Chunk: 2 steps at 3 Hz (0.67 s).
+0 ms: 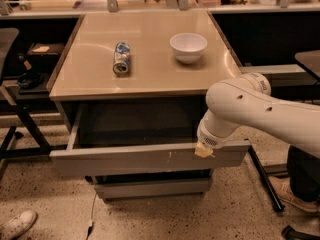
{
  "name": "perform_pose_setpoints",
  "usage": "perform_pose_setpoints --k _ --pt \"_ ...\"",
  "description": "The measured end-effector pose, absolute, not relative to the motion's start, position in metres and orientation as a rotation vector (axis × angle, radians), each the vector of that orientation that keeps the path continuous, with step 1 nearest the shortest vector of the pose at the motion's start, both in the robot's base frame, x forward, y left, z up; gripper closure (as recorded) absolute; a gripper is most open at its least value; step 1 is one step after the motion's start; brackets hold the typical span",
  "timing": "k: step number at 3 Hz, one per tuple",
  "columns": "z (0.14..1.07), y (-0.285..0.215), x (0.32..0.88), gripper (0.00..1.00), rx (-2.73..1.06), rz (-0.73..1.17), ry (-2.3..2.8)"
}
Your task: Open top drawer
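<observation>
The top drawer (150, 160) stands well out from the cabinet in the lower middle of the frame. Its wide grey front runs from the lower left towards the right, with small white scuffs right of centre, and its dark interior is open to view beneath the surface (150, 76). The white arm (260, 109) comes in from the right edge and bends down to the drawer's right end. There the pincer (204, 150) shows as a pale yellowish tip touching the upper edge of the drawer front. The arm's rounded wrist covers most of it, so it cannot be told whether the pincer is open or closed, or whether it has hold of the edge. On the tan surface above, a can (121, 58) lies on its side left of centre. A white bowl (188, 47) sits upright to its right, well apart from it. Below the open drawer, a shorter, narrower grey drawer front (152, 188) sits closed. A light shoe (17, 225) rests on the speckled floor (230, 214) in the lower left corner.
</observation>
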<state>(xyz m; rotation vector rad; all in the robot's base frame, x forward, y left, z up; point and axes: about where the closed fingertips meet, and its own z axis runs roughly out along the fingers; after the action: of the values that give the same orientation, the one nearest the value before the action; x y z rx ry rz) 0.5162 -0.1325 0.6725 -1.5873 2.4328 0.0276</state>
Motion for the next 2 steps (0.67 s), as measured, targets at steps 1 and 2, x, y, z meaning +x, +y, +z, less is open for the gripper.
perform_pose_setpoints --k 1,2 --pt "0.674 -0.131 0.501 1.00 -1.555 0.035 2.442" --pt "0.675 -0.131 0.488 1.00 -1.533 0.039 2.450"
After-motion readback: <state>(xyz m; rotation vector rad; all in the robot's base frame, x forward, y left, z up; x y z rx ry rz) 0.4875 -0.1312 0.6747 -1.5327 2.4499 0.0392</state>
